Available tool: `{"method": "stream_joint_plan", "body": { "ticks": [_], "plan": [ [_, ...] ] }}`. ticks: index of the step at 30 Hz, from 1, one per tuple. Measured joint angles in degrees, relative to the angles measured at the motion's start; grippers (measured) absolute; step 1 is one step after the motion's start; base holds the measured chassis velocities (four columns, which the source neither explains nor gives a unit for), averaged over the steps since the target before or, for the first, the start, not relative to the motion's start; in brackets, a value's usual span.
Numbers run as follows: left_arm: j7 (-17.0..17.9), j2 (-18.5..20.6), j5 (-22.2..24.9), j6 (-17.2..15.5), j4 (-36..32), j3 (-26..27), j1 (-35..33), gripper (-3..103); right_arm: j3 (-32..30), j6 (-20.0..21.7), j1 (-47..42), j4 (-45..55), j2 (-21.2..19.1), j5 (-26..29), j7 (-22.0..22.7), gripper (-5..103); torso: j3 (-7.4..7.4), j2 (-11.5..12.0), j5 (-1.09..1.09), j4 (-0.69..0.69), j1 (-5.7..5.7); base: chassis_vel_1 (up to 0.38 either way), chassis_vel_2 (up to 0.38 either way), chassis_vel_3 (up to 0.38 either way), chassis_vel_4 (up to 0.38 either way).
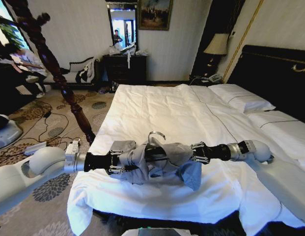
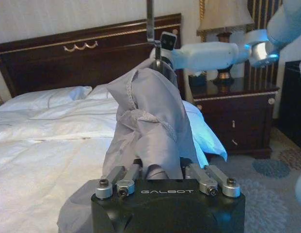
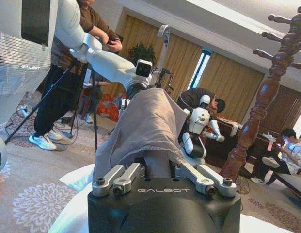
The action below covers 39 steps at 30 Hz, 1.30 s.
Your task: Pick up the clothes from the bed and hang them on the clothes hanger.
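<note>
A: Well, both arms are out over the bed (image 1: 157, 108), and the shirt (image 1: 157, 160) is up off the duvet, slung between them.

B: And the hanger (image 1: 156, 139)? I see a silver hook poking up out of the grey cloth.

A: Right, the hanger sits inside the shirt, its dark bar running across under the fabric. The left end effector (image 1: 124, 161) is clamped on one end, fingers pressed into the cloth.

B: The right one?

A: The right end effector (image 1: 194, 152) is closed on the other end, shirt bunched around its fingers. From its wrist camera the fabric drapes over the hanger straight ahead.

B: So how far along?

A: I'd say well past halfway. Shirt lifted, hanger threaded in. But one sleeve dangles down to the duvet, and the cloth looks lumpy, so the shoulders probably need settling.

B: And hanging it somewhere?

A: A wooden stand (image 1: 54, 69) waits beside the bed, untouched.
</note>
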State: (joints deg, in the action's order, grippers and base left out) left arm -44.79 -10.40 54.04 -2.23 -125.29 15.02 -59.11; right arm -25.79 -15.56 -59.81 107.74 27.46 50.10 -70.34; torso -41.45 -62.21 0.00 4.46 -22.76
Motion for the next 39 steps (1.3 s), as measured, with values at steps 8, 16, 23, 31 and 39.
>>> {"method": "stream_joint_plan", "body": {
  "ticks": [8,16,23,31,39],
  "plan": [
    [-4.2,-1.3,-3.7,-0.6,1.6,-0.1,0.1,18,-0.1,-0.1,0.0,0.4,-0.6,-0.1,-0.1,19,0.0,0.0,0.0,0.0,0.0,0.0,0.0,0.0,0.0],
    [-5.5,-2.3,-5.0,-1.2,2.8,-0.7,0.3,18,-0.2,-0.3,0.1,-0.2,-0.7,1.6,-0.4,22,0.0,0.0,0.01,0.0,0.0,0.0,0.0,0.0,0.0],
    [-6.0,-3.2,-5.5,-1.2,3.3,-0.9,0.2,18,0.5,1.1,0.3,-0.7,-0.7,4.6,-3.2,49,0.0,0.0,0.01,0.0,0.0,0.0,0.0,0.0,0.0],
    [-6.0,-5.4,-6.3,-1.1,5.1,-0.6,0.0,18,-0.6,3.2,0.4,-1.4,-0.8,13.1,-2.8,82,0.0,0.0,0.0,0.0,0.0,0.0,0.0,0.0,0.0],
    [-4.5,-9.3,-3.5,-1.6,7.2,1.8,-0.5,18,-0.9,3.7,0.0,-0.3,-0.7,24.1,5.3,99,0.0,0.0,0.01,0.0,0.0,0.0,0.0,0.0,0.0]
  ]
}}
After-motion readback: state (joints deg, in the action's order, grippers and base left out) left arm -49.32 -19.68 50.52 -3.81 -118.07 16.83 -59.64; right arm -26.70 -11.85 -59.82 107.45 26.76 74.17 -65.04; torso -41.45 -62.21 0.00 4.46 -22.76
